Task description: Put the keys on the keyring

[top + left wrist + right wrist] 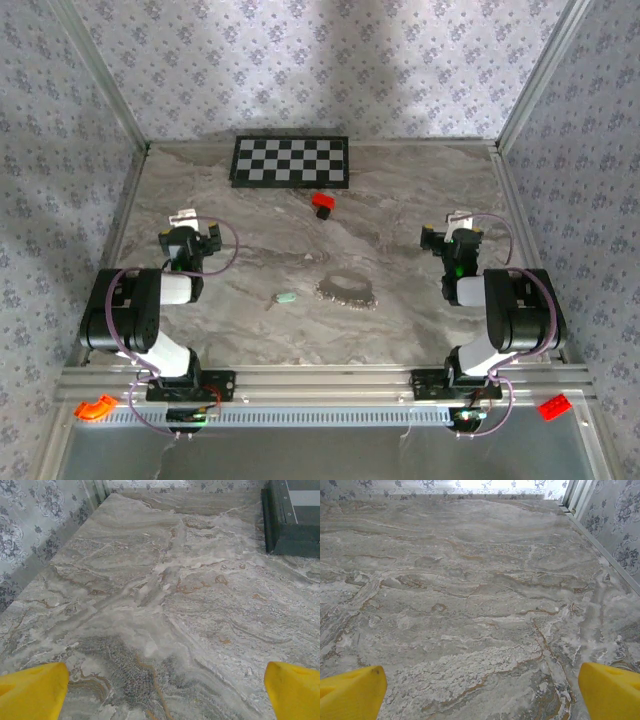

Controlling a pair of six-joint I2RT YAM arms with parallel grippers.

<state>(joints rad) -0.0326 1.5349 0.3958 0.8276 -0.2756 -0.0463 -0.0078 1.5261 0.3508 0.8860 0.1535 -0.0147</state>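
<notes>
A marble-patterned table [250, 340] is seen enclosed by flower-papered walls [300, 60]. A black-and-white checkerboard [291, 161] is laid flat at its far edge. The left gripper [188, 232] is held over the left part of the table and the right gripper [460, 235] over the right part, well apart from each other and from the task's things. In the wrist views the left one's yellow fingers [32, 692] and the right one's yellow fingers [610, 690] are spread wide, with bare tabletop between them and nothing gripped. The keyring [346, 292], a jagged silvery loop, is laid flat near the table's middle, between the two arms. A red block [323, 202] is set beyond it, just in front of the checkerboard. The key [283, 299], mint-green at the head, is laid just left of the keyring, apart from it.
</notes>
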